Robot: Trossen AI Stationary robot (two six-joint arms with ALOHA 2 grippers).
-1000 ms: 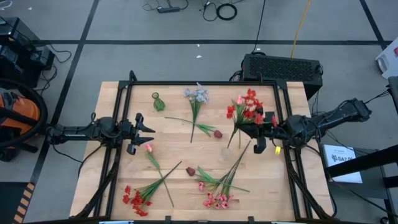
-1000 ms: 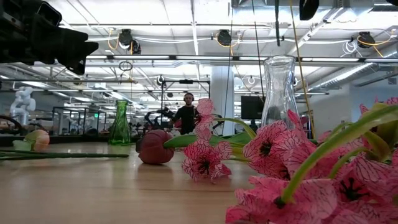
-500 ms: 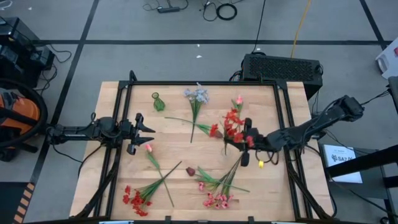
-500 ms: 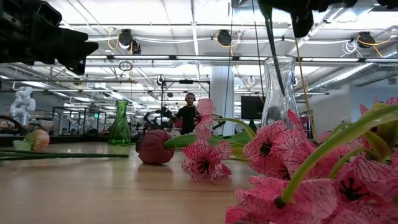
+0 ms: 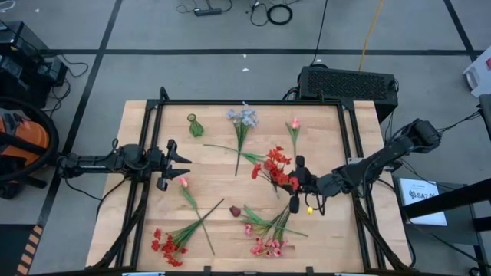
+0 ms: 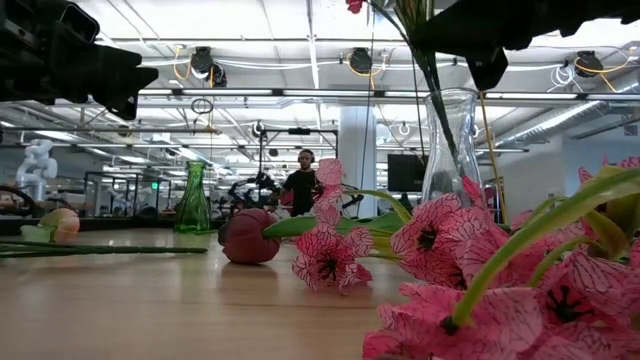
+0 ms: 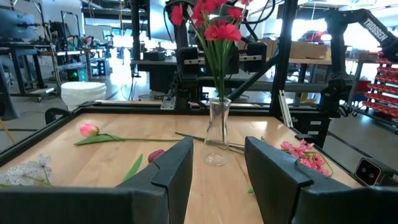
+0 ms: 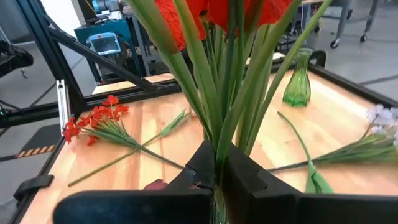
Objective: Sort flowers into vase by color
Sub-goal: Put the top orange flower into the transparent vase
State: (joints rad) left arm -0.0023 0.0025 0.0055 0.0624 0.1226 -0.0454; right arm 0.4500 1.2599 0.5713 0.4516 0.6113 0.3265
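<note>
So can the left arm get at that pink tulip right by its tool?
Probably yes. The left tool hovers open beside the pink tulip, nothing lies between them, and the right tool is busy holding the red spray at the clear vase.

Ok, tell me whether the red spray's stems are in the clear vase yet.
In. The left wrist view shows the red spray upright, its stems entering the clear vase, with the right gripper shut on them.

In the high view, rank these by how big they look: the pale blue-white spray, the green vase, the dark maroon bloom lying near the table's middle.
1. Pale blue-white spray, stem included, clearly largest.
2. Green vase.
3. Dark maroon bloom, clearly smaller than the vase.
</note>
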